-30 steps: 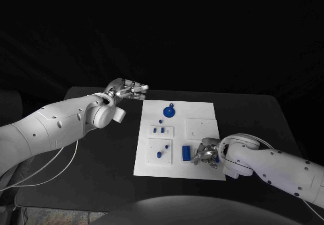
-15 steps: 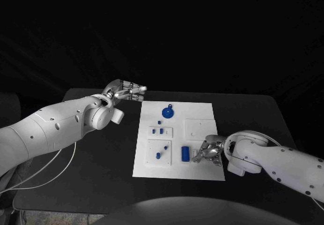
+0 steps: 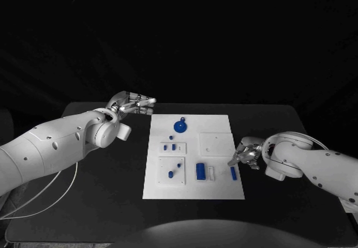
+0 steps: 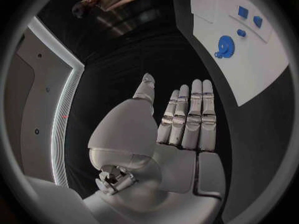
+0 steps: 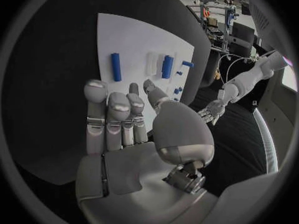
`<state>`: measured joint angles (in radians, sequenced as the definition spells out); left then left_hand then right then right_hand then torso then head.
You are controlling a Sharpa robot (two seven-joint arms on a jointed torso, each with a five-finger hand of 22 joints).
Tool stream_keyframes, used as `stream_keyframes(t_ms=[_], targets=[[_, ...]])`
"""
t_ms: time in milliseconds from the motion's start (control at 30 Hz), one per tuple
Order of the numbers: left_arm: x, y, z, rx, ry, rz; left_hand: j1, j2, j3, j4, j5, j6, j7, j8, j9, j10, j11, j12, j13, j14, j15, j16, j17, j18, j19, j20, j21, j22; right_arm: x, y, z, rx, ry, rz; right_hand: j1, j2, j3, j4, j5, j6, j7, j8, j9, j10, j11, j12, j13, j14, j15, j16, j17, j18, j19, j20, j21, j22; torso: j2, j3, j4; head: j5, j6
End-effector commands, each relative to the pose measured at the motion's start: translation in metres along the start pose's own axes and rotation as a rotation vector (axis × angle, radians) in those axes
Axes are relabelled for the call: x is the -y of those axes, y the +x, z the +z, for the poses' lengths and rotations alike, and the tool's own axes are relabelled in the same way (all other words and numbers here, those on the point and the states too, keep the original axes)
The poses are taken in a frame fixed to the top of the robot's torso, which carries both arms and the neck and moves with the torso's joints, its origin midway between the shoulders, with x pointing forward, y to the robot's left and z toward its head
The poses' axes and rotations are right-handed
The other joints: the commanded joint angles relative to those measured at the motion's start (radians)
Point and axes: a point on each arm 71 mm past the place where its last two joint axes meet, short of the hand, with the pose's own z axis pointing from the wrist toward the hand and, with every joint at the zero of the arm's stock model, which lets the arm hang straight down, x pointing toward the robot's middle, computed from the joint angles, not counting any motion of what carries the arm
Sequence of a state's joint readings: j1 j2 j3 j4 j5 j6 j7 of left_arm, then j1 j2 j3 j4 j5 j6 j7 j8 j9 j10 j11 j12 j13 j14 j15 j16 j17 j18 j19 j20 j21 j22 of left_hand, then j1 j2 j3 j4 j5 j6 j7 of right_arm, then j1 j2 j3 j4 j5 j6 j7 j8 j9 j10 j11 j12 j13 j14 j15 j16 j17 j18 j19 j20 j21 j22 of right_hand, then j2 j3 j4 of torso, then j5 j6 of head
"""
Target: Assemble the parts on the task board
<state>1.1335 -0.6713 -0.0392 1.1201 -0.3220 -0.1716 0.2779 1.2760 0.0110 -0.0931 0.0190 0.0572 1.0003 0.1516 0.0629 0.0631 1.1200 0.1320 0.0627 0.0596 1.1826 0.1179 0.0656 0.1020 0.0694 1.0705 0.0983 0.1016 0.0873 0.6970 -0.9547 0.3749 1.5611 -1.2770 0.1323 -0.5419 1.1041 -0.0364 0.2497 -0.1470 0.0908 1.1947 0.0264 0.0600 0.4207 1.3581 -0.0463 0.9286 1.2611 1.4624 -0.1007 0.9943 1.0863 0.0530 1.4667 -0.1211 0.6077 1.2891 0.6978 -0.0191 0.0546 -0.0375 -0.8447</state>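
— What are the fingers doing?

— Those of the right hand (image 3: 246, 156) are curled, side by side and grasping nothing; the hand hovers at the task board's (image 3: 216, 189) right edge. The left hand (image 3: 133, 103) is released too — its fingers (image 4: 194, 115) lie extended together over the dark surface (image 3: 104, 191), just off the board's far left corner.

— And the parts?

— All on the board. A blue gear (image 3: 180, 125) lies near its far edge. A blue bar (image 3: 233, 173) lies loose by the right edge, close to the right hand. A thicker blue cylinder (image 3: 200, 171) lies nearer the middle, beside a pale slot (image 3: 212, 174). Small blue pegs (image 3: 170, 148) sit toward the left edge.
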Motion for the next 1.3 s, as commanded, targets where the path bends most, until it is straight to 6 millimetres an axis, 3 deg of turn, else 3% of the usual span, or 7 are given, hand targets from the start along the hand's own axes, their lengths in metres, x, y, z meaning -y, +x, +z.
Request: stream_keyframes(t_ms=[33, 267, 433, 1000, 1300], targets=[[0.002, 0.001, 0.0, -0.008, 0.016, -0.007, 0.006, 0.007, 0.002, 0.003, -0.001, -0.003, 0.0, 0.001, 0.001, -0.005, 0.001, -0.004, 0.001, -0.006, -0.002, -0.004, 0.001, -0.007, -0.001, 0.005, 0.004, -0.001, 0.008, -0.003, 0.001, 0.028, 0.064, -0.128, 0.0, -0.025, 0.024, 0.022, -0.009, -0.005, 0.005, 0.004, -0.008, 0.007, 0.002, 0.003, 0.001, -0.003, 0.009, 0.005, 0.002, -0.003, 0.049, 0.006, 0.005, 0.002, -0.001, -0.0006, 0.0019, -0.007, 0.001], [0.001, 0.001, 0.0, -0.008, 0.015, -0.007, 0.006, 0.007, 0.002, 0.003, -0.001, -0.003, 0.0, 0.001, 0.001, -0.005, 0.001, -0.004, 0.001, -0.006, -0.002, -0.004, 0.001, -0.007, -0.001, 0.005, 0.004, -0.001, 0.015, 0.0, 0.003, 0.039, 0.119, -0.2, -0.031, -0.091, 0.083, 0.11, -0.044, -0.023, 0.014, 0.004, -0.043, 0.003, 0.007, -0.013, -0.007, -0.005, 0.011, 0.004, 0.004, -0.002, 0.049, 0.006, 0.0, 0.004, 0.0, -0.0005, 0.0012, -0.008, 0.002], [0.001, 0.001, 0.0, -0.01, 0.015, -0.007, 0.006, 0.007, 0.002, 0.003, -0.001, -0.003, 0.0, 0.001, 0.001, -0.005, 0.001, -0.004, 0.001, -0.006, -0.002, -0.004, 0.001, -0.007, -0.001, 0.005, 0.004, -0.001, 0.014, 0.007, 0.005, 0.029, 0.126, -0.217, -0.023, -0.111, 0.082, 0.148, -0.043, -0.016, 0.016, 0.004, -0.068, 0.004, 0.007, -0.02, -0.008, -0.004, 0.01, 0.0, 0.008, -0.002, 0.05, 0.006, -0.003, 0.004, 0.0, -0.001, 0.0014, -0.006, 0.0], [0.001, 0.001, -0.001, -0.011, 0.012, -0.007, 0.004, 0.007, 0.002, 0.002, -0.001, -0.003, 0.0, 0.001, 0.001, -0.005, 0.001, -0.004, 0.001, -0.006, -0.002, -0.004, 0.002, -0.008, -0.002, 0.005, 0.005, -0.002, 0.009, 0.035, 0.014, -0.023, 0.127, -0.241, -0.036, -0.123, 0.071, 0.188, -0.043, 0.001, 0.011, 0.005, -0.06, 0.004, 0.003, -0.026, -0.005, -0.002, 0.008, -0.002, 0.014, -0.004, 0.05, 0.003, -0.004, 0.005, 0.0, -0.0007, 0.0008, 0.0, -0.009], [0.001, 0.001, -0.001, -0.012, 0.011, -0.008, 0.004, 0.007, 0.002, 0.002, -0.001, -0.003, 0.0, 0.001, 0.001, -0.005, 0.001, -0.004, 0.001, -0.006, -0.002, -0.004, 0.002, -0.008, -0.002, 0.005, 0.005, -0.002, 0.01, 0.044, 0.02, -0.02, 0.146, -0.263, -0.016, -0.104, 0.096, 0.161, -0.042, 0.017, 0.002, 0.005, -0.048, 0.006, -0.002, -0.026, -0.004, -0.002, 0.005, -0.002, 0.017, -0.006, 0.05, 0.001, -0.003, 0.006, 0.0, -0.0005, 0.0009, 0.003, -0.012]])
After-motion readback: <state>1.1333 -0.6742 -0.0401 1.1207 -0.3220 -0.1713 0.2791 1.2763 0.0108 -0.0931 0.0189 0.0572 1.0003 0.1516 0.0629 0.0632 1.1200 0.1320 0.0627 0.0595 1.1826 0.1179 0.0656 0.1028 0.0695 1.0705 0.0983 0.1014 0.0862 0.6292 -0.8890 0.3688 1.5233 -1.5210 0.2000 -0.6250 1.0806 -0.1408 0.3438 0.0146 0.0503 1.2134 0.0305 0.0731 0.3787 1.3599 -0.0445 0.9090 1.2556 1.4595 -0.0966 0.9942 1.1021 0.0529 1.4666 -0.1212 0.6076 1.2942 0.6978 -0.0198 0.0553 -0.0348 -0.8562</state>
